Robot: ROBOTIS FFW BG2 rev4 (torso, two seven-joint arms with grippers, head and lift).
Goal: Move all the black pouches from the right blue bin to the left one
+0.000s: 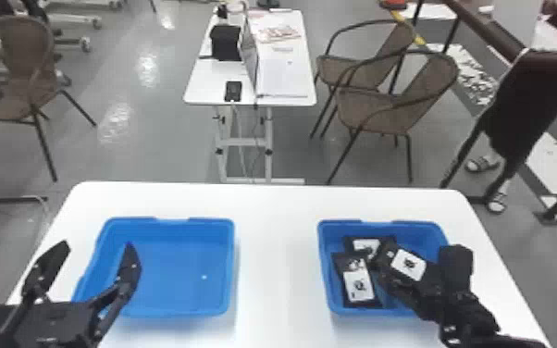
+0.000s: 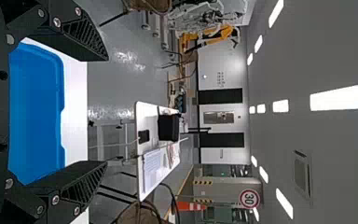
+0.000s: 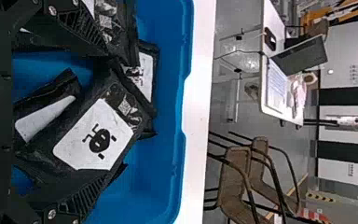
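Note:
My right gripper [image 1: 423, 254] is in the right blue bin [image 1: 326, 268], its fingers apart on either side of a labelled black pouch [image 1: 408, 264]. In the right wrist view this pouch [image 3: 95, 140] lies between the spread fingers of the gripper [image 3: 112, 112], its lower edge overlapping one finger; a firm grip is not visible. Other pouches [image 1: 358, 286] lie to its left and behind [image 1: 368, 244]. My left gripper [image 1: 99, 247] stands open over the left side of the left blue bin [image 1: 176, 268], which holds no pouch. The left wrist view shows that gripper [image 2: 107, 111] with nothing between its fingers.
Both bins stand on a white table [image 1: 277, 259], with a bare strip of tabletop between them. Beyond its far edge are a smaller white table [image 1: 203, 88] and several brown chairs [image 1: 384, 108]. A person stands past the table at the far right.

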